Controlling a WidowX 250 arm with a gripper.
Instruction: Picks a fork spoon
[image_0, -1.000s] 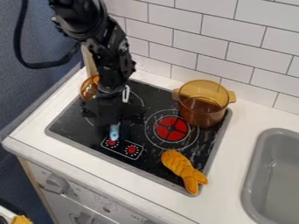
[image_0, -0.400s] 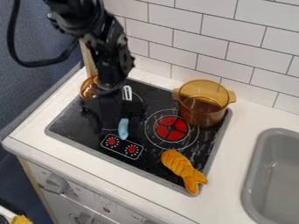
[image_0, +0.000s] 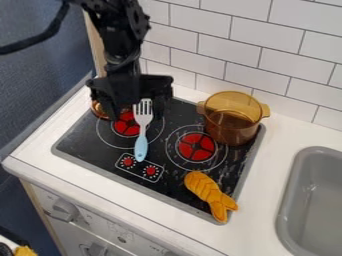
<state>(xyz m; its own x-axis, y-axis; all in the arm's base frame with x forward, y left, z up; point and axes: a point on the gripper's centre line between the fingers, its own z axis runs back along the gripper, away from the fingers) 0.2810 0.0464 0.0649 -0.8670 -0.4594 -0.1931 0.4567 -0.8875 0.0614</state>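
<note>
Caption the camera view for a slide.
Black two-finger gripper at the slotted head of a blue-handled utensil on a black stovetop beside a transparent amber pot.

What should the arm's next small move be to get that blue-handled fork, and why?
Probably lower the gripper slightly, keeping the fork between its fingers: it hangs open around the tined end, while the handle points toward the cooktop's red dials.

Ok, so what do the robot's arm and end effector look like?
The robot arm is black, built of chunky jointed segments with a few shiny highlights. A thick black cable runs off its side. Its end effector is black too, with a broad crosswise body and two fingers.
</note>
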